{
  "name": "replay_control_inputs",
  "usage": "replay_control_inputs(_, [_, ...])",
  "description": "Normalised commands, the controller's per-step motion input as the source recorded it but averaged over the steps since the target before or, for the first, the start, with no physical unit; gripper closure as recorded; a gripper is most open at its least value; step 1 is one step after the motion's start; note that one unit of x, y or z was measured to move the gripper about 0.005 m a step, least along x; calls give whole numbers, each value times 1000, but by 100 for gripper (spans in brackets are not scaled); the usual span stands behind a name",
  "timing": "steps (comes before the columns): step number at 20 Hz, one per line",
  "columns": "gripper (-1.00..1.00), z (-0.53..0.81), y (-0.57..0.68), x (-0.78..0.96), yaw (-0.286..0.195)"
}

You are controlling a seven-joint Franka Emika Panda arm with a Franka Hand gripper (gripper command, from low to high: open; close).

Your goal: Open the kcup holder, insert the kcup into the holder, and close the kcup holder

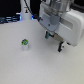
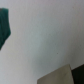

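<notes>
The kcup (image 1: 24, 45), a tiny whitish cup with a green top, stands upright on the white table (image 1: 20, 65) towards the exterior view's left. My gripper (image 1: 54, 42) hangs over the table to the cup's right, well apart from it. Its two dark fingers (image 1: 47, 36) are spread and hold nothing. The black kcup holder with grey panels does not clearly show in either view. The wrist view shows mostly bare white table (image 2: 45, 40); the kcup is not in it.
A tall white bottle-like post (image 1: 26, 12) stands at the back left, with dark clutter (image 1: 7, 20) beside it. In the wrist view a dark teal shape (image 2: 5, 25) sits at one edge and a tan flat shape (image 2: 60, 76) at another.
</notes>
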Motion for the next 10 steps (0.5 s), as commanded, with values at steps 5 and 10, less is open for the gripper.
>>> replay_control_inputs(5, [-100,21,-373,-431,-254])
replay_control_inputs(10, [-100,14,-377,-431,-255])
